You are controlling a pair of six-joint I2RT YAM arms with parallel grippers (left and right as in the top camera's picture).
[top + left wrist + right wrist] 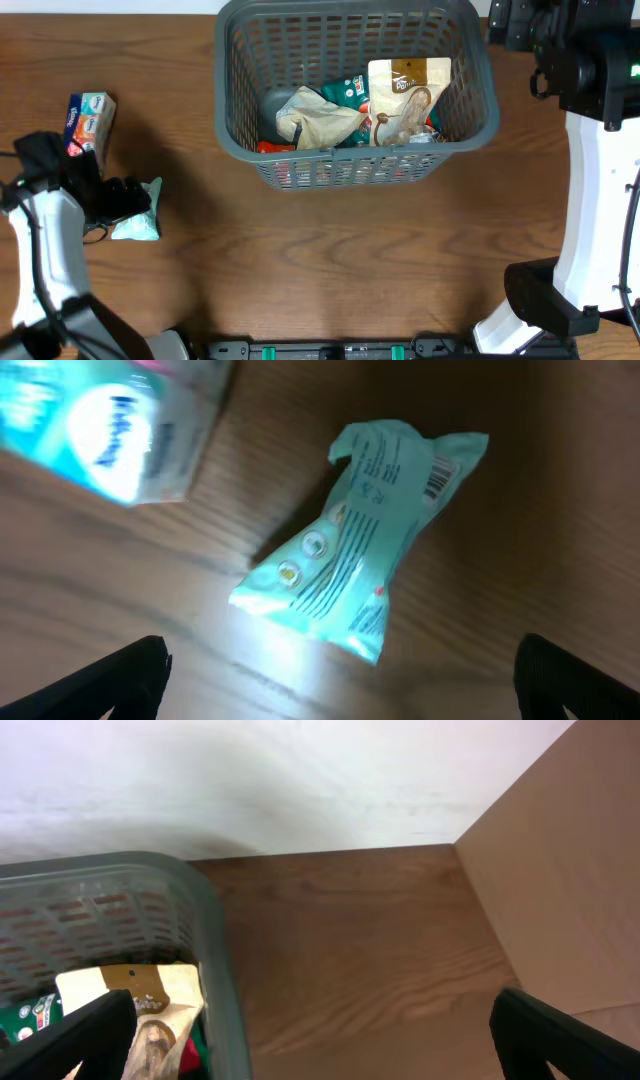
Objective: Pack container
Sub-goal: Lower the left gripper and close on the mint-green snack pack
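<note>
Hovering wide open on both sides, nothing gripped

Left gripper (350,680): jaws spread fully, dark matte fingertips (130,675) at the lower corners of the wrist view, nothing between the pads. Ahead of the gap, centred between the two fingers, lies a mint-green crinkled foil snack pack (360,550). It is pillow-shaped with pinched, crimped ends, fine print and a barcode near its far end, and it lies flat on the brown wood-grain table (520,540) at a slant. The jaws do not touch it. Beyond the left finger sits a pale blue and white soft-cornered packet with a white oval mark (110,420), blurred, lettering unreadable.

Right gripper (320,1045): jaws equally wide and holding nothing, over bare table. The large dark grey plastic basket (215,950) stands off the left finger; its thick rounded corner rim and slotted wall are on that side, apart from the finger.

From overhead the basket is rectangular with lattice walls, at the far middle of the table, well apart from the left jaws. Inside it:
- glossy beige stand-up pouch with brown top band (408,100), leaning on the near wall
- crumpled cream paper-like bag (320,125)
- green printed wrapper (345,92), partly buried
- red packaging (275,147) low against the slots, shape unclear

Past the right jaws: smooth white wall (300,780) and a flat tan panel (560,870).
</note>
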